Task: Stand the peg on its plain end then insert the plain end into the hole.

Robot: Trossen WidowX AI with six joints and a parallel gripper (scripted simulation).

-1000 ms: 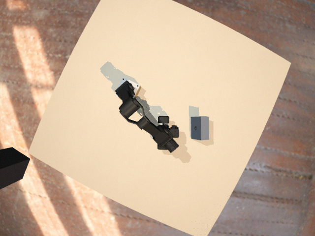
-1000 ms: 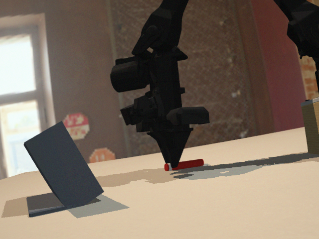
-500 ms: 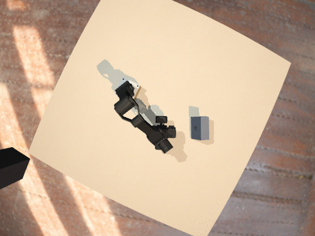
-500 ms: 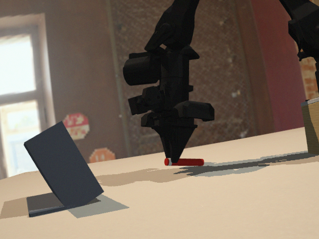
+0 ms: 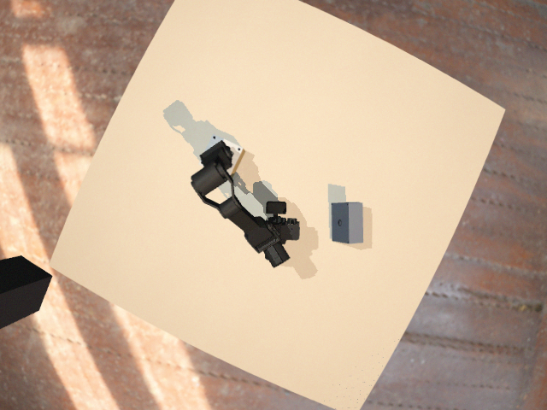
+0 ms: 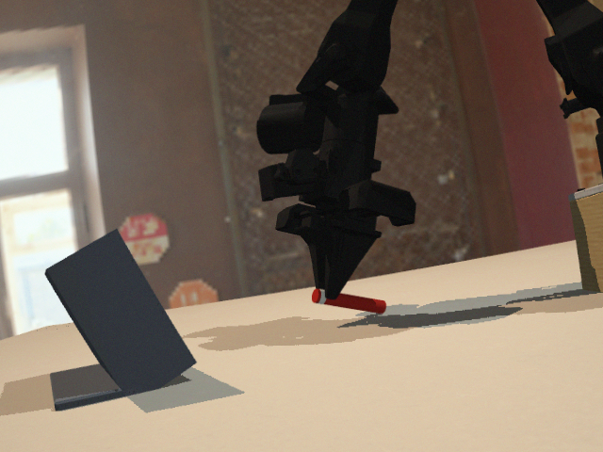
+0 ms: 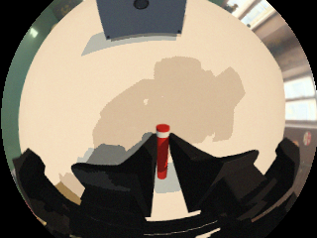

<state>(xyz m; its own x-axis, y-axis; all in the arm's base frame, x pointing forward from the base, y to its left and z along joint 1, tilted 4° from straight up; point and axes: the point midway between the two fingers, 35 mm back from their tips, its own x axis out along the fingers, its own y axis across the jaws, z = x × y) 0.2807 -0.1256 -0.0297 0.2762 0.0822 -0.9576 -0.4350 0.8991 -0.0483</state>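
Note:
The red peg [image 6: 350, 301] [image 7: 162, 153] has its white band at the end nearest the sloped panel. My gripper [image 6: 327, 290] [image 7: 162, 137] points down and is shut on the peg close to the banded end. The peg hangs nearly level just above the table [image 6: 438, 379], its plain end drooping a little. The dark grey sloped panel [image 5: 349, 222] [image 6: 117, 311] [image 7: 142, 7] stands ahead of the gripper, and its hole [image 5: 339, 221] [image 7: 141, 3] faces the arm. In the overhead view the arm [image 5: 247, 220] hides the peg and the fingers.
The robot base with a tan and white box [image 5: 232, 152] [image 6: 589, 238] sits behind the arm. A black block [image 5: 17, 286] lies off the table's left edge. The tan table [image 5: 308, 110] ends over a wooden plank floor.

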